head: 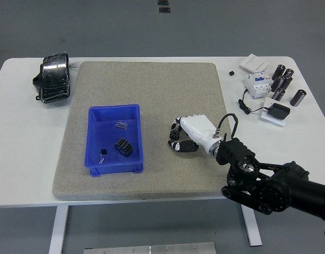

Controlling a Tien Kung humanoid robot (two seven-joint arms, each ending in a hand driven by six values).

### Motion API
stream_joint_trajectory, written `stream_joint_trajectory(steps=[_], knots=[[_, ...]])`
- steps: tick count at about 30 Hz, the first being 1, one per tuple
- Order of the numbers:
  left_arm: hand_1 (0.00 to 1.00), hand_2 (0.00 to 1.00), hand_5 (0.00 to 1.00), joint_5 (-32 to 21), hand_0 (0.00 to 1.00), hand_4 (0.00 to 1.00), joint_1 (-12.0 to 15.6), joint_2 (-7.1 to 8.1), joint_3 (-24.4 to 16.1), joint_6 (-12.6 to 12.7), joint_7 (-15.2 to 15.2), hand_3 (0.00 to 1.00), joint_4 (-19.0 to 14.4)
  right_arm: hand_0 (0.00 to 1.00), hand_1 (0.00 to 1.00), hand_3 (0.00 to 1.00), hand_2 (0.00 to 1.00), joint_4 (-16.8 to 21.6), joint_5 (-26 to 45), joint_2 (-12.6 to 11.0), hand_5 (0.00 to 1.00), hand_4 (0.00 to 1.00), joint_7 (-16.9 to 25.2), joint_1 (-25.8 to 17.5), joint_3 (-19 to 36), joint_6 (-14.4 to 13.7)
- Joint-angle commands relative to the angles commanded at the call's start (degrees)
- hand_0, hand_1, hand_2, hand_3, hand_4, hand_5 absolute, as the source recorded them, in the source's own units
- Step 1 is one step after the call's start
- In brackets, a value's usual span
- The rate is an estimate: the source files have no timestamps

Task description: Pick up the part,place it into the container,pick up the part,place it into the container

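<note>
A small black gear lies on the grey mat, to the right of the blue container. My right hand, white with black fingertips, reaches in from the lower right, its fingers curled around the gear and its thumb below it. The fingers partly hide the gear. Inside the container lie a larger black gear, a small grey part and a tiny black cube. My left arm does not show.
A black wrapped bundle sits at the table's back left. At the back right are several dark cylinders, a white breaker, a black adapter with its cable, and a white switch plate.
</note>
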Motion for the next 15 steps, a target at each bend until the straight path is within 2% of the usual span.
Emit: stream_joint_trajectory(steps=[3,4,15], knots=[[0.679,0.667,0.238,-0.1,0.685,0.734,0.0,0.03,0.1,0.0,-0.1,0.63,0.0,0.28,0.394,0.649,0.512,-0.1,-0.2,0.2,0.442,0.676,0.0,0.1,0.0,-0.1],[0.679,0.666,0.239,-0.2,0.685,0.735,0.0,0.03,0.1,0.0,-0.1,0.622,0.0,0.274,0.386,0.649,0.473,-0.2,-0.3,0.2,0.43,0.622,0.0,0.1,0.0,-0.2],[0.679,0.664,0.239,-0.7,0.686,0.734,0.1,0.09,0.2,0.0,-0.3,0.612,0.1,0.274,0.37,0.644,0.43,-0.9,-1.0,0.5,0.424,0.594,0.5,0.6,-1.9,-1.8]])
